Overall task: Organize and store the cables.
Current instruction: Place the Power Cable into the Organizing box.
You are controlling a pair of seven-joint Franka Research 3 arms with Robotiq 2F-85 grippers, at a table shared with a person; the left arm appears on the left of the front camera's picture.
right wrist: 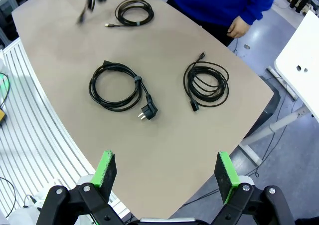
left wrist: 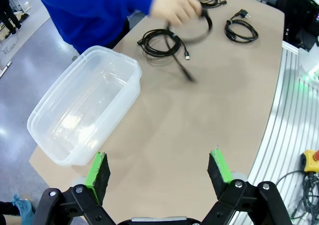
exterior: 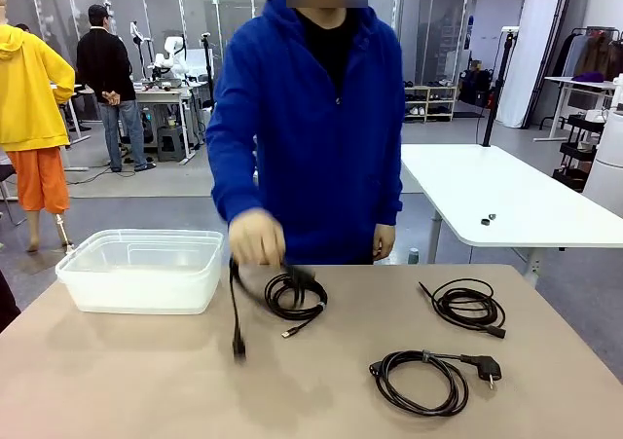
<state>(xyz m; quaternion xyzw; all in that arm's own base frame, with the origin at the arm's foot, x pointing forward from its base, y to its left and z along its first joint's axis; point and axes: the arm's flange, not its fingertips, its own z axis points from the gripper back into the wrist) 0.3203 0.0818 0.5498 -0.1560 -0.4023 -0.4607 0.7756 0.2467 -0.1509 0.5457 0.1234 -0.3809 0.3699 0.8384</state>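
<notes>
Beside the clear tub (exterior: 143, 269), a person's hand (exterior: 257, 237) holds a cable (exterior: 235, 308) (blurred); left end effector (left wrist: 158, 153) and right end effector (right wrist: 165, 153) spread wide, empty.

Black centre coil (exterior: 295, 296), right coil (exterior: 469, 306) and plug-ended near coil (exterior: 423, 381) flat on the table (exterior: 146, 381); fourth cable (exterior: 234, 308) partly lifted, blurred.
</notes>
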